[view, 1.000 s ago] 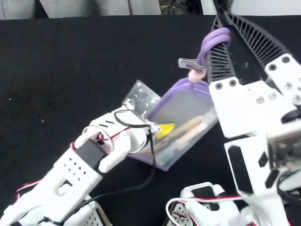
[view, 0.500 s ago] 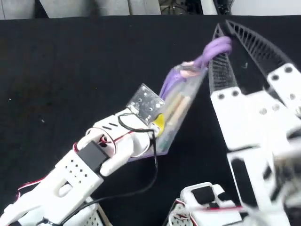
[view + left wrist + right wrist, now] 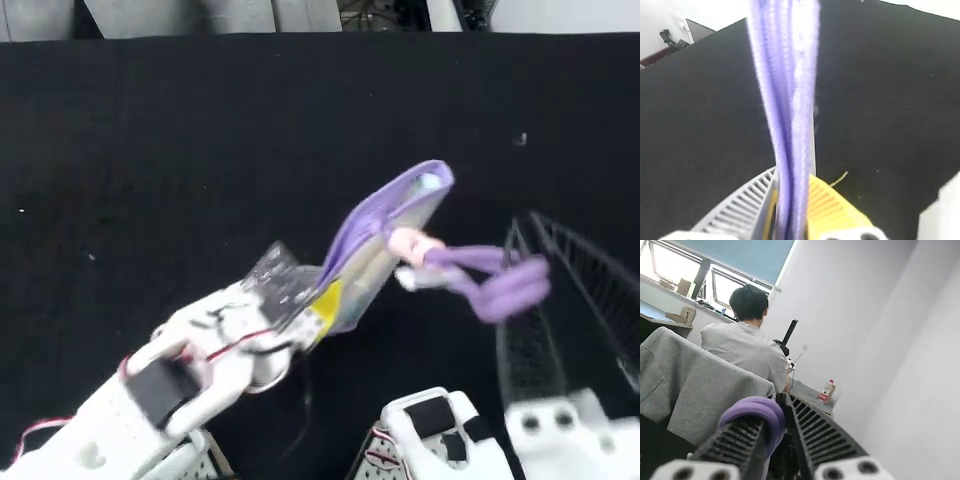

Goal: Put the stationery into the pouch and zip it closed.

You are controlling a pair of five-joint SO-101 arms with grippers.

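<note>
Left gripper [image 3: 300, 300] is clamped on the low end of the 1 pouch [image 3: 380, 225], which is tipped up on edge, long axis running up and right. Its 1 strap [image 3: 495, 280] trails right into the right gripper [image 3: 525, 240], looped around one finger there. So the zip end is nearer the right arm. Can't count the stationery inside.

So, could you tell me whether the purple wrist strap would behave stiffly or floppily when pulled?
Probably floppy: the wrist strap bends in a loose loop between pouch and right gripper. Likely soft too: it curves around the finger it's looped over.
</note>
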